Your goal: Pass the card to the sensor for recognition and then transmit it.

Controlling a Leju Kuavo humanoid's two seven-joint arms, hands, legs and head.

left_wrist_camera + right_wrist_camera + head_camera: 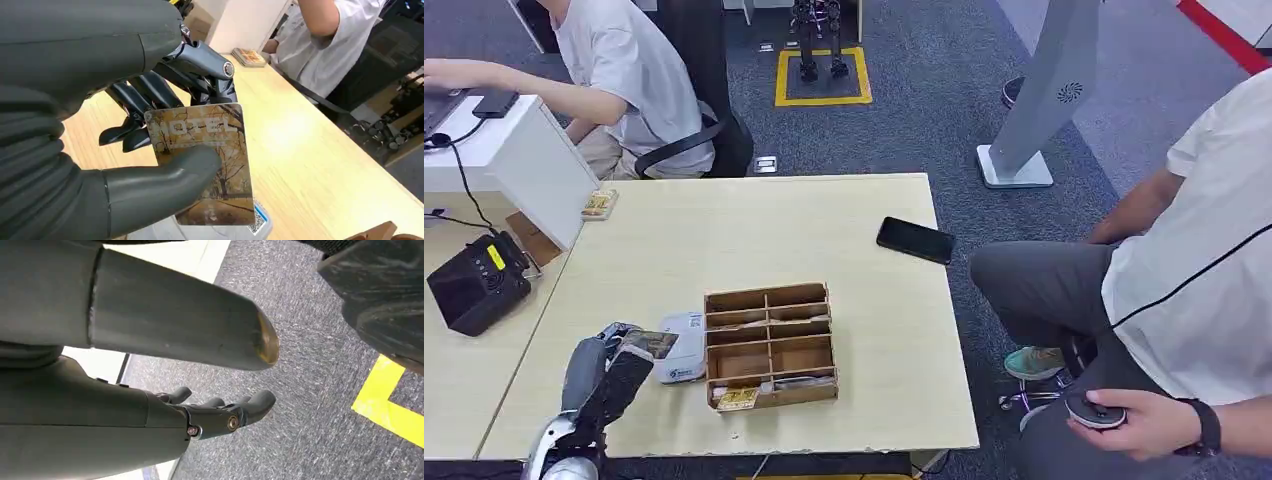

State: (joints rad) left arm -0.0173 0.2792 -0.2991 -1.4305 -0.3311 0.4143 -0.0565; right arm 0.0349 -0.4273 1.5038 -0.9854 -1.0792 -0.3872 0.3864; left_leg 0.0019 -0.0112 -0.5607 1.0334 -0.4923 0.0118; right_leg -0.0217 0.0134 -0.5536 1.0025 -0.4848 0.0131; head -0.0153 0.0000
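My left hand (614, 375) (150, 150) pinches a brown hotel card (205, 162) (650, 343) printed with bare trees between thumb and fingers. It holds the card just above the small white sensor (681, 358) (257, 222) on the wooden table (754, 230), left of the wooden divider box (769, 345). My right hand (220, 412) hangs over the grey carpet, fingers apart and holding nothing.
More cards (739, 397) lie in the box's front slot, and a stack (599, 205) sits at the table's far left corner. A black phone (915, 240) lies near the right edge. One person (624, 80) sits behind the table, another (1184, 300) to its right.
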